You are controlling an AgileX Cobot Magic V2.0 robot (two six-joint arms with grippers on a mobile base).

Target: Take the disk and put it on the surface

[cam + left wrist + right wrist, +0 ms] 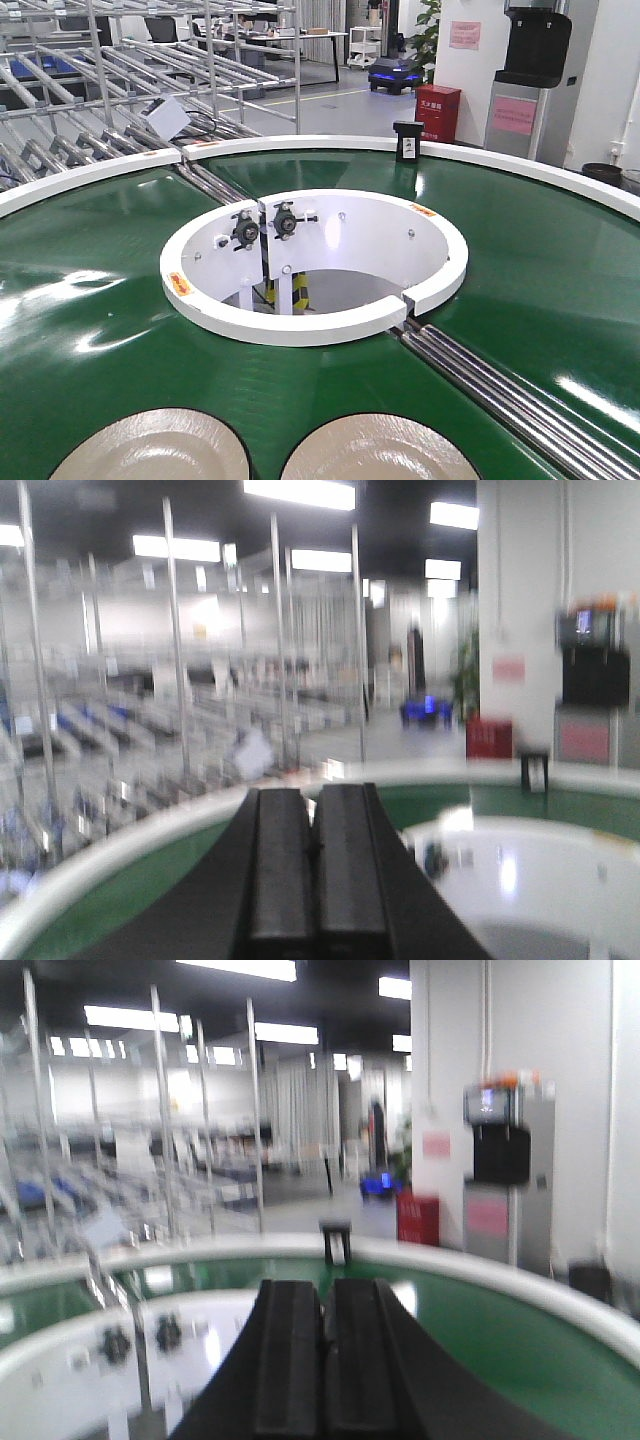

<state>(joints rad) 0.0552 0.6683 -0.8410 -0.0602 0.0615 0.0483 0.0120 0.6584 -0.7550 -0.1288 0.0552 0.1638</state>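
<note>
Two cream-coloured disks lie flat on the green belt surface at the near edge of the front view, one on the left and one on the right, both cut off by the frame. Neither arm shows in the front view. In the left wrist view my left gripper is shut with nothing between its black fingers, held above the belt and looking across it. My right gripper in the right wrist view is likewise shut and empty. Both wrist views are blurred and show no disk.
A white ring surrounds the open well in the belt's middle, with bearings and posts inside. Steel rollers cross the belt at the right. A white outer rim carries a small black sensor. Roller racks stand behind.
</note>
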